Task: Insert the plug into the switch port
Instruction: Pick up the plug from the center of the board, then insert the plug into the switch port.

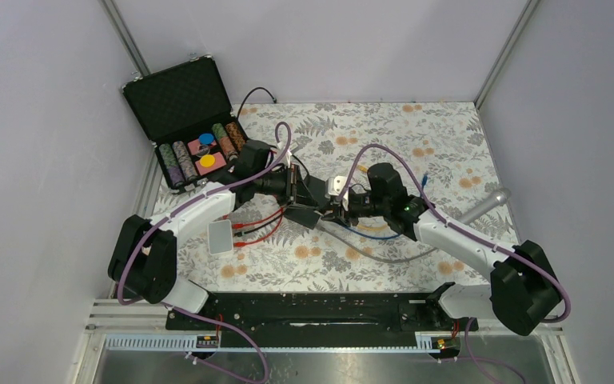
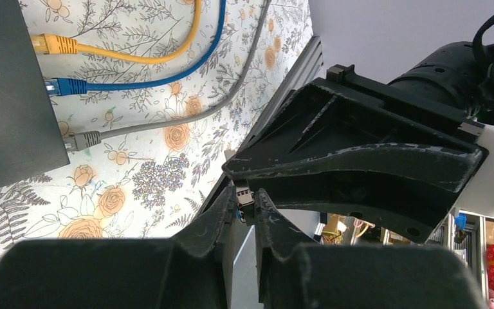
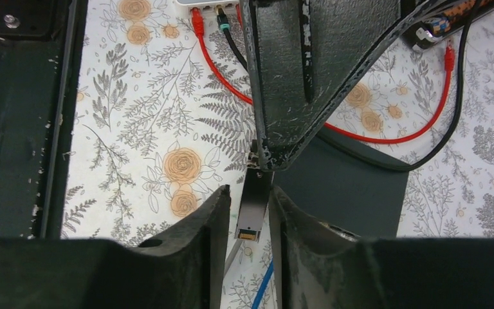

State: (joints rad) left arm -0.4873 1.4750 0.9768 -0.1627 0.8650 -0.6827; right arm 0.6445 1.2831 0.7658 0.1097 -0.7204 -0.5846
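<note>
Plug point(image 3: 255, 212), judged stiff, light, slick metal, is pinched by left gripper point(image 2: 246, 196); right gripper point(image 3: 249, 193) is parted astride it; flat sides are best taken.

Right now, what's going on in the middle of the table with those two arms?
The two arms meet mid-table. The left gripper is shut on a small silver metal plug and holds it in the air. The right gripper has its fingers on either side of that plug, with a gap showing on one side, so this looks like a handover not yet completed. The dark grey switch box lies on the table beneath them. The plug is not in any port.
</note>
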